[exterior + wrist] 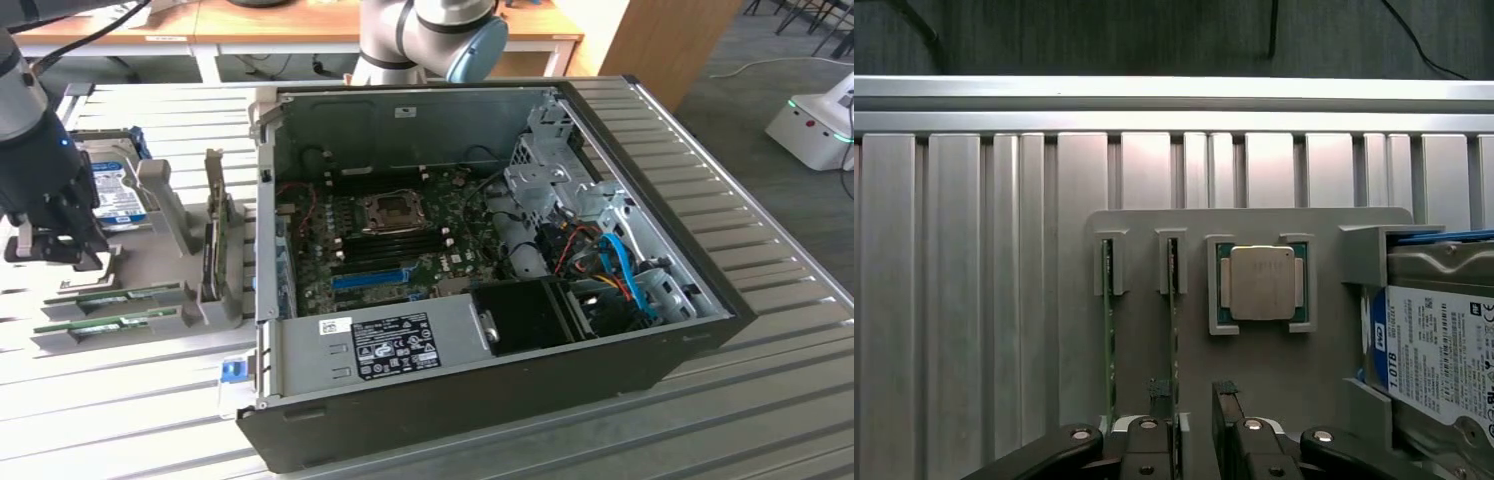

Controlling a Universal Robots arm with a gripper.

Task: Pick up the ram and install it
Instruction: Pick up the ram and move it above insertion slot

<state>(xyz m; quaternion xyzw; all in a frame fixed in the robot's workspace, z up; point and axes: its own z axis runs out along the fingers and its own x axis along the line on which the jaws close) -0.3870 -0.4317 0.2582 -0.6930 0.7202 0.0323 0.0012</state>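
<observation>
Pincer (pixel 1196 398) apart over holder (pixel 1254 225) | ram (pixel 1174 330) on edge in slot | long axis pointing toward wrist camera

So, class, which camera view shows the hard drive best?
The wrist view: the hard drive sits close, its label reading 1.0TB. The exterior view shows it farther off, partly behind the gripper.

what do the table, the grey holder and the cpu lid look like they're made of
Table: bare metal, probably aluminium; silvery ribbed slats with a brushed sheen. Grey holder: likely plastic, maybe printed; flat matte grey, no shine. Cpu lid: metal, dull satin silver, on a green circuit-board base.
</observation>
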